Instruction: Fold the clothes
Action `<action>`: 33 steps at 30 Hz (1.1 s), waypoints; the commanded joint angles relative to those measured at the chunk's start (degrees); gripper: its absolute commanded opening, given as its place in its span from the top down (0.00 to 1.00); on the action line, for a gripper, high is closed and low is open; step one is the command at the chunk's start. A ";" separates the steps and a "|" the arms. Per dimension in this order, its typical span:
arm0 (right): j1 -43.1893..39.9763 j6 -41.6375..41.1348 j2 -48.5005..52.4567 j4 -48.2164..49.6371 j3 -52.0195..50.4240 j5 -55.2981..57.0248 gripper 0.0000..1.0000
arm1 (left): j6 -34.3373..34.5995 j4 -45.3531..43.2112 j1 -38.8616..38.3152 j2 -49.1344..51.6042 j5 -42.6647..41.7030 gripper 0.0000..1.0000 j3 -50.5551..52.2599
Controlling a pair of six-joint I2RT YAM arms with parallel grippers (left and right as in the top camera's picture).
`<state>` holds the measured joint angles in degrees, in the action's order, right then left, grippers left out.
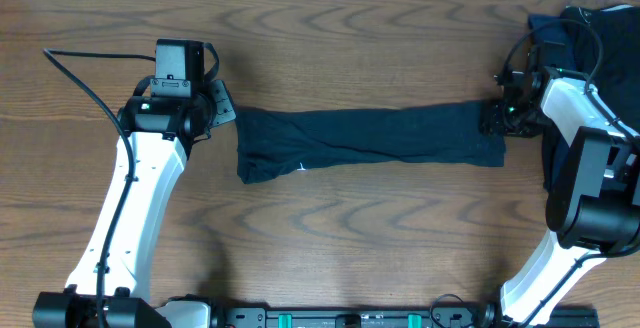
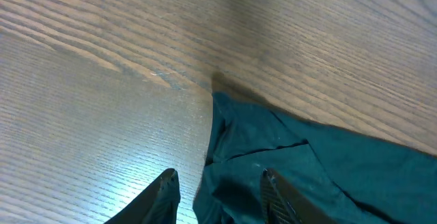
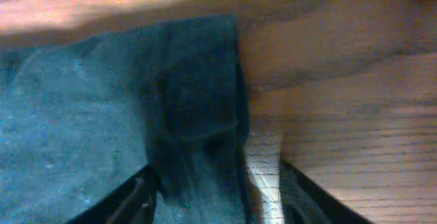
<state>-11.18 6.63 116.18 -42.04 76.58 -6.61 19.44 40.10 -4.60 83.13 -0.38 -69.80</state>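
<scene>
Here, my left claw [image 2: 220, 177] and right claw [image 3: 215, 173] straddle the limp, dark shirt [image 1: 370, 140] at its ends, half-open, gripping nothing; I'd pinch the corners.

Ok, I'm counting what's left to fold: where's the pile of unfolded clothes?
In the overhead view, the dark pile lies at the table's far right corner, behind the right arm and just past the stretched-out garment's right end.

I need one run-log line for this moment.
garment: long strip on table | left gripper: jaws open at its end | right gripper: jaws open at other end
</scene>
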 commanded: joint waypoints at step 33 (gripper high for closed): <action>-0.42 -1.31 1.46 -16.92 17.25 0.24 0.99 | 0.00 2.12 0.28 -0.07 1.07 0.59 -0.57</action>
<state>-11.33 6.68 117.73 -57.10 88.97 -6.57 19.46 42.04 -4.60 83.13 0.03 -69.80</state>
